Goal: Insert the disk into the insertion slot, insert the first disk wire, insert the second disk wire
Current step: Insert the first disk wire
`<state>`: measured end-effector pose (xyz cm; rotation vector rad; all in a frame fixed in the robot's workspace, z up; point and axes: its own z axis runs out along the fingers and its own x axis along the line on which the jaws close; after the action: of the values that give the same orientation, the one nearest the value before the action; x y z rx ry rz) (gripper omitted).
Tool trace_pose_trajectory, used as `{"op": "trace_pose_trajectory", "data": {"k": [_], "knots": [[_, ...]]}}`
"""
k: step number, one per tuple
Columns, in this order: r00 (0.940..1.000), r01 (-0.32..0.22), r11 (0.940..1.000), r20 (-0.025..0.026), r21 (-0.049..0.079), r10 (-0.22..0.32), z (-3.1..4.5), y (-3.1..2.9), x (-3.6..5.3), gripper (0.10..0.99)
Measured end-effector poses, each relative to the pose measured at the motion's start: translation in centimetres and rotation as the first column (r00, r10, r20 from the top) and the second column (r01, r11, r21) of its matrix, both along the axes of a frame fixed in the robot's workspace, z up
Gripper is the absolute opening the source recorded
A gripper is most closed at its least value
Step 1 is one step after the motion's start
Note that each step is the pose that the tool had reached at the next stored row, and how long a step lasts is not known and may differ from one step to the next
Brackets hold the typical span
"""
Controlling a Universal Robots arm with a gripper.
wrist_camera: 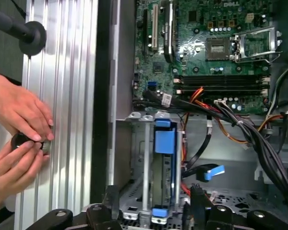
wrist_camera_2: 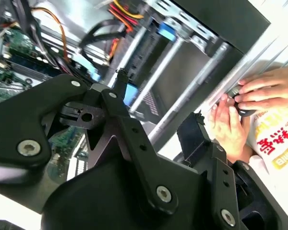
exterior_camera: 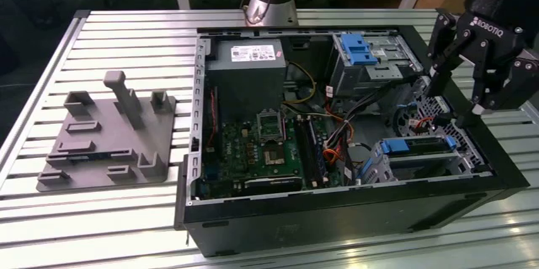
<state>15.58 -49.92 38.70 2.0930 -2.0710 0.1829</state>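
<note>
Exterior view: gripper [exterior_camera: 453, 97] wide open, empty, near disk [exterior_camera: 418, 145] seated in insertion slot [exterior_camera: 377, 167].

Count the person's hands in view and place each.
2. One hand is at the ribbed table edge beside the computer case; the other hand meets it around a small dark object.

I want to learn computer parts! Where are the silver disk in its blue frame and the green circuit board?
Silver-grey disk in blue plastic frame [wrist_camera: 164, 141], first wrist view, on the blue frame.
Flat green circuit board [exterior_camera: 237, 149], exterior view, on its green surface.
</note>
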Motion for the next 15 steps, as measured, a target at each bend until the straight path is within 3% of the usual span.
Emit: {"op": "trace_pose_trajectory", "data": {"k": [2, 5, 15], "knots": [[1.0000, 0.000, 1.0000, 0.0000, -0.004, 0.000, -0.24, 0.85, 0.00, 0.678], [1.0000, 0.000, 1.0000, -0.0001, -0.007, 0.000, -0.74, 1.87, 0.13, 0.545], [0.9997, 0.024, 0.9997, -0.0009, -0.008, -0.024, -1.68, 2.38, 2.05, 0.545]]}}
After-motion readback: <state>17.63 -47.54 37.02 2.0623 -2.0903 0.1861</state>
